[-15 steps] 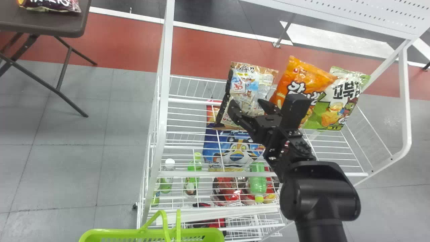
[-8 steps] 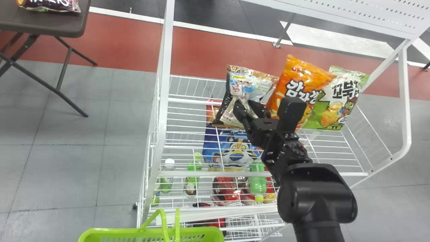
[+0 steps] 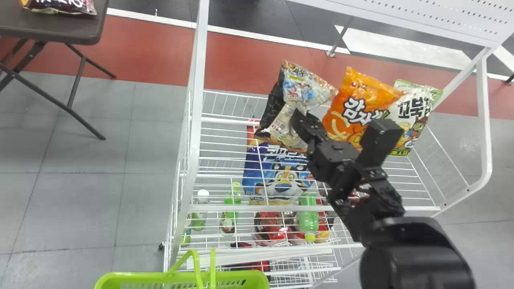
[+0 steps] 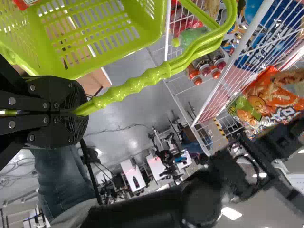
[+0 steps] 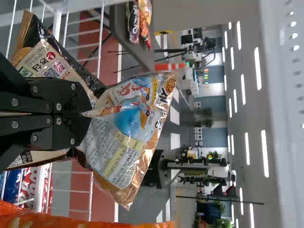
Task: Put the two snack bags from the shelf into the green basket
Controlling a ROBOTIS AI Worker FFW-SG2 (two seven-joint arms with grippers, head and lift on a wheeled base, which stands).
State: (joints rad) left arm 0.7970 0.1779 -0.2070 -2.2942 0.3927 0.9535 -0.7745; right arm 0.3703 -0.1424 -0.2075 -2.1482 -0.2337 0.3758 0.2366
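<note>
My right gripper (image 3: 301,120) is at the left part of the top wire shelf, shut on the brown and black snack bag (image 3: 307,89), whose film bunches at the fingers. Seen from the right wrist, the gripper (image 5: 88,114) pinches the middle of that bag (image 5: 126,137). Just to its right in the head view stands an orange snack bag (image 3: 357,100), with a green and white bag (image 3: 419,104) beyond it. The green basket (image 3: 136,281) is at the bottom edge; in the left wrist view my left gripper (image 4: 78,112) is shut on the handle of the basket (image 4: 142,28).
White wire shelving (image 3: 195,120) frames the bags. Lower down lie a blue cereal bag (image 3: 277,176), a green bottle (image 3: 308,216) and other packs. A brown table (image 3: 80,30) with a dark snack bag (image 3: 64,5) stands at the far left.
The right gripper closed on the brown bag, creasing it, then lifted it slightly. Its arm shifted right in the head view. The basket has barely moved.
</note>
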